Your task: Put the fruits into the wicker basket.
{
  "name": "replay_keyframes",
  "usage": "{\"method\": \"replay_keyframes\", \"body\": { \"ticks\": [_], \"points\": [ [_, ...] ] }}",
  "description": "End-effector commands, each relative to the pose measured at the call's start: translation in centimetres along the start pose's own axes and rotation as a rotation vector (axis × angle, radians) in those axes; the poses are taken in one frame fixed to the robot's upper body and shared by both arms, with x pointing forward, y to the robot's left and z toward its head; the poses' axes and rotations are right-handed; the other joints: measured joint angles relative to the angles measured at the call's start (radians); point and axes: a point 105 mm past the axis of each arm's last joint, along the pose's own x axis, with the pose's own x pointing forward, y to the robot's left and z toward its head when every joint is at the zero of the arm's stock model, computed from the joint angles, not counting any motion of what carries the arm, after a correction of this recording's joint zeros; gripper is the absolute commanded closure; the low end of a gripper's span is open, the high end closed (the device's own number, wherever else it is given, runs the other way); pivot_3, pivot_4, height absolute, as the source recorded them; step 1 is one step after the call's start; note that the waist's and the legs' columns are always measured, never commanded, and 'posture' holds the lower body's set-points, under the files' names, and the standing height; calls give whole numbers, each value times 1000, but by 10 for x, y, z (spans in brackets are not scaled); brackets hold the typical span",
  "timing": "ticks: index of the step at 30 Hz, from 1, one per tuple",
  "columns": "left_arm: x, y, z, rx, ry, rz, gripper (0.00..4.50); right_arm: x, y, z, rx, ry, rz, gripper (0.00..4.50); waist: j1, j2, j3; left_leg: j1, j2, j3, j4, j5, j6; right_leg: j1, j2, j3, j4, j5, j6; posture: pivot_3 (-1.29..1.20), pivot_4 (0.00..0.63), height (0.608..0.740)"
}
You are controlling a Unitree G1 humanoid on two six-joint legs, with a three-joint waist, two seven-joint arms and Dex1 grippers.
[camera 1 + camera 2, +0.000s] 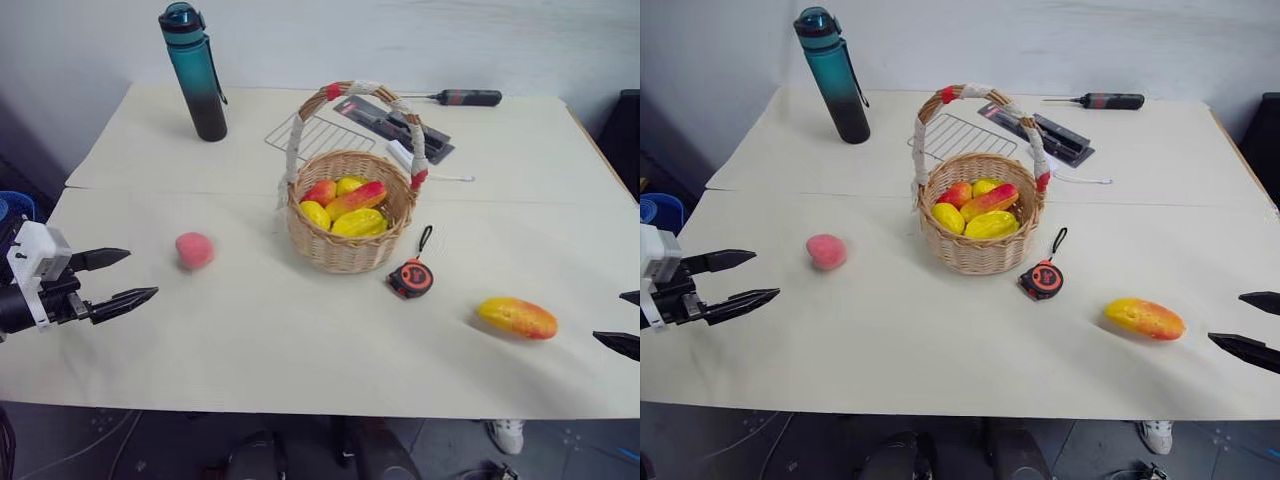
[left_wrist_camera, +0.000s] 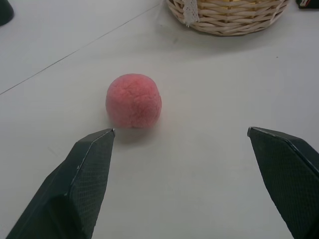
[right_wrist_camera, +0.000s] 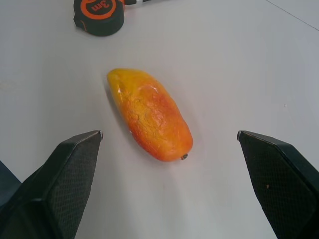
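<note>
Fruits already piled in the wicker basket [image 1: 349,225] are seen from the head views; wrist views frame the peach [image 2: 133,100] and mango [image 3: 151,114] between each wide, empty pincer: left pincer [image 1: 130,276], right pincer [image 1: 1252,325].

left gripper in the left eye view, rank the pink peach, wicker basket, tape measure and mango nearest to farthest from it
From the left gripper, open at the table's left edge:
1. Pink peach, just ahead of the fingers, on the left side.
2. Wicker basket, mid-table, already holding fruits.
3. Tape measure, just right of the basket.
4. Mango, far right, by the right gripper.
</note>
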Motion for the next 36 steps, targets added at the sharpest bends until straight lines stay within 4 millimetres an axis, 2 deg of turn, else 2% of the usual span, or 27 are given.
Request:
{"method": "replay_keyframes", "body": {
  "ticks": [1,3,6,9,16,21,25,29,36],
  "points": [
    [-1,-3,12,31,-30,-8,0,2,3,20,-70,-34,6,17,-7,0,0,1,0,0,0,0,1,1,0,0,0,0,0,0,150,740],
    [0,-6,15,30,-33,-32,0,6,5,28,-89,-47,20,17,-15,-1,0,5,0,-1,0,-1,2,5,0,0,0,0,0,0,150,740],
    [12,-41,47,42,-103,-240,0,29,32,61,-155,-110,163,17,-23,-2,1,11,0,-1,-1,-2,4,10,0,0,0,0,0,0,150,740],
    [23,-77,68,88,-121,-424,0,55,57,80,-248,-145,268,17,-25,-2,1,10,0,-1,-1,-2,3,10,0,0,0,0,0,0,150,740],
    [47,-128,94,211,-154,-674,0,129,84,92,-396,-155,343,17,-28,-2,2,10,0,-2,-2,4,-3,10,0,-1,1,0,-1,0,150,740],
    [60,-135,106,252,-187,-715,0,171,81,90,-486,-100,313,17,-31,-1,2,10,0,-2,0,4,-3,9,1,0,3,0,0,0,150,740],
    [65,-134,109,271,-194,-725,0,196,76,87,-515,-59,305,17,-31,-1,2,10,0,-2,2,4,-3,9,1,0,5,-1,0,0,150,740],
    [69,-134,110,284,-194,-721,0,213,70,84,-469,-34,293,17,-36,-1,2,10,0,-2,3,4,-3,9,1,0,8,-2,-1,0,150,740],
    [71,-133,112,300,-206,-707,0,230,68,70,-420,35,295,17,-41,-2,2,10,0,-2,7,4,-3,9,1,0,12,-2,0,0,150,740]
  ]
}}
